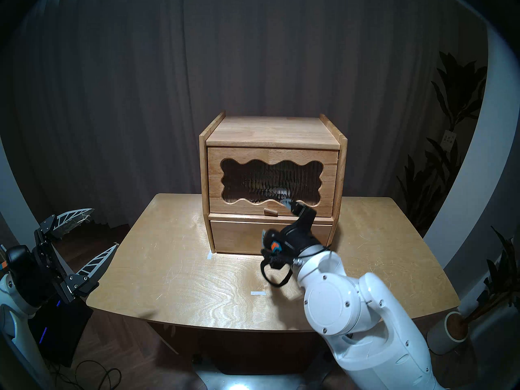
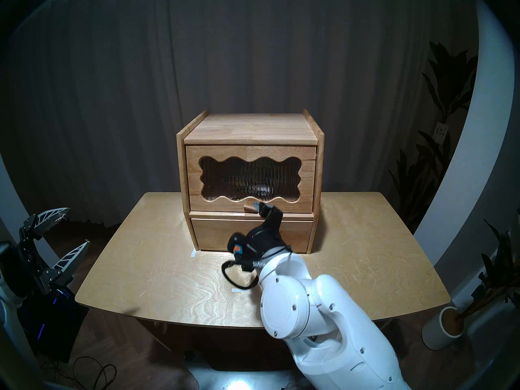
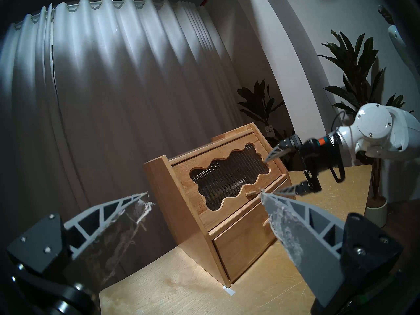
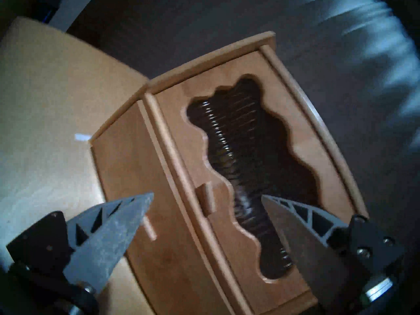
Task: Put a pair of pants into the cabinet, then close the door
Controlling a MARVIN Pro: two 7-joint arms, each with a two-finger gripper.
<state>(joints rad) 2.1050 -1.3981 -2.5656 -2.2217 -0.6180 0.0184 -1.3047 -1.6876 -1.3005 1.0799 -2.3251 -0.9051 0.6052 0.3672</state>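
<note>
Fingers on my left gripper (image 1: pixel 98 231) were spread wide off the table's (image 1: pixel 174 268) left edge, holding nothing; the right gripper (image 3: pixel 275 173) gaped too, empty, just before the door (image 1: pixel 273 158). That door sat flush on the one cabinet (image 1: pixel 270 127). One pants bundle (image 1: pixel 264 184) showed dimly behind ribbed glass. I judged it soft, light, best pinched at a fold; the glass fragile, so handle one peg (image 1: pixel 270 211).
</note>
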